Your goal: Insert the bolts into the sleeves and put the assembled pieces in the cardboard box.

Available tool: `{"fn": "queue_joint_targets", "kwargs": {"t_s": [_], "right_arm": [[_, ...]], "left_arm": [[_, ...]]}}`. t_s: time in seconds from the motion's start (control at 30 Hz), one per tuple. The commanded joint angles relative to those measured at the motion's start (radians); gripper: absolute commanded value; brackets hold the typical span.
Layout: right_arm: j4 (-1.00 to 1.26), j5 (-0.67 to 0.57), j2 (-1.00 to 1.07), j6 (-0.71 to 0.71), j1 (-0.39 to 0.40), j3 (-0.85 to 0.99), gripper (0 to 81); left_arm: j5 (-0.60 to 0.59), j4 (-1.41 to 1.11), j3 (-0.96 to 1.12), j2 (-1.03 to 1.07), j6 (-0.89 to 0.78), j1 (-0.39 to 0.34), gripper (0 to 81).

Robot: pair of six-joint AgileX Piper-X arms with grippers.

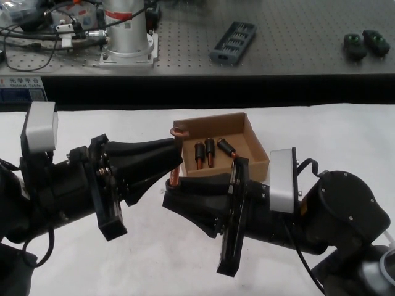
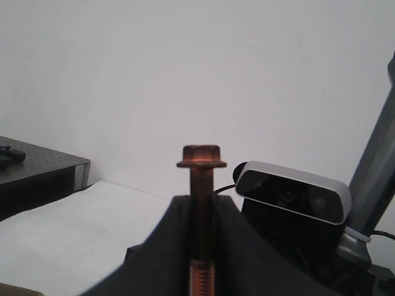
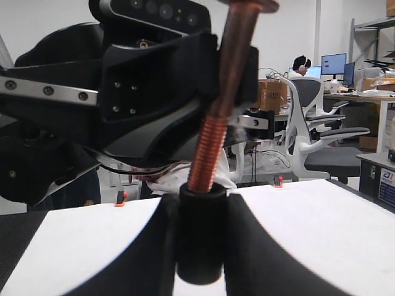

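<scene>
bolt [image 3: 217, 117] stands pinched by the left gripper [image 1: 175, 152], its threaded tip in the sleeve [image 3: 200, 231] that the right gripper [image 1: 169, 197] clamps, just beside the cardboard box [image 1: 257, 145].

White-covered bench [image 1: 345, 132]; cardboard box [image 1: 213, 125] resting on it, centre.

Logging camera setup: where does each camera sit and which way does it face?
High: from behind, facing forward and down over the bench; left gripper, right gripper, box.
Left wrist: on that wrist, facing along left gripper, shut on bolt.
Right wrist: on that wrist, facing along right gripper, shut on sleeve.
Shared: bolt in all three.
</scene>
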State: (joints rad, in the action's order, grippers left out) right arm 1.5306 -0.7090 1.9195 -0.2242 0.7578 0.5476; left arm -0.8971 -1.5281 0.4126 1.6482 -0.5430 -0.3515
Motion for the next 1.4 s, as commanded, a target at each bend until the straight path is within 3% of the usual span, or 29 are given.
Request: {"fn": "queue_joint_targets", "kwargs": {"t_s": [0.0, 0.8, 1.37], "right_arm": [[0.023, -0.004, 0.001, -0.007, 0.002, 0.009, 6.6], [0.023, 0.002, 0.001, -0.007, 0.000, 0.009, 6.6], [0.023, 0.004, 0.001, -0.007, -0.005, 0.009, 6.6]], "left_arm": [[-0.009, -0.025, 0.005, 0.000, 0.016, -0.003, 0.6], [-0.005, -0.025, 0.003, 0.000, -0.060, -0.003, 0.6], [0.018, -0.025, -0.076, 0.000, 0.026, 0.004, 0.6]]}}
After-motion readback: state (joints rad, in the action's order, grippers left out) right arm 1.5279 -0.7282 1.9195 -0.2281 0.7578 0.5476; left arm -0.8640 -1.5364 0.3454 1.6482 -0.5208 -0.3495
